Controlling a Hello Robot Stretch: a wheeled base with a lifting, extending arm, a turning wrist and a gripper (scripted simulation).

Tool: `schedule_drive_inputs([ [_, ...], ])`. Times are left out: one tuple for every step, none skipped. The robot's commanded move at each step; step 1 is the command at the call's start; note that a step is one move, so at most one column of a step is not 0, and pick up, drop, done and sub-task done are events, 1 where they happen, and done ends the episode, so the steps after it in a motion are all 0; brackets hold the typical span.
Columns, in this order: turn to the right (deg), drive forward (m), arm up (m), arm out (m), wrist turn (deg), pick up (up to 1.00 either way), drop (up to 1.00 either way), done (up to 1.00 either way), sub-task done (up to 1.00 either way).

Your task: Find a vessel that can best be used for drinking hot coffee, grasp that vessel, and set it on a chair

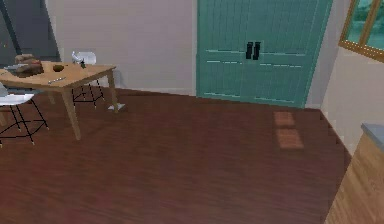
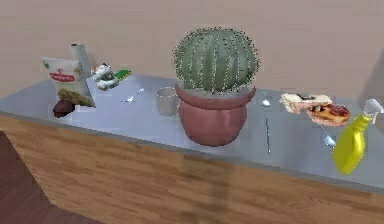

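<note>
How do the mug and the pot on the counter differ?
The mug is small and pale grey; the pot is much bigger and reddish-brown. The pot holds a round cactus; nothing rises out of the mug. Both stand upright on the grey counter.

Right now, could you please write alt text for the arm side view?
A pale mug stands on a grey counter just left of a round cactus in a reddish pot. A yellow spray bottle stands at the right, a snack bag at the left.
</note>
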Motion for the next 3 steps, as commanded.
schedule_drive_inputs([
  [0.0,0.00,0.38,0.00,0.0,0.00,0.00,0.00,0.00],
  [0.0,0.00,0.00,0.48,0.0,0.00,0.00,0.00,0.00],
  [0.0,0.00,0.00,0.00,45.0,0.00,0.00,0.00,0.00],
])
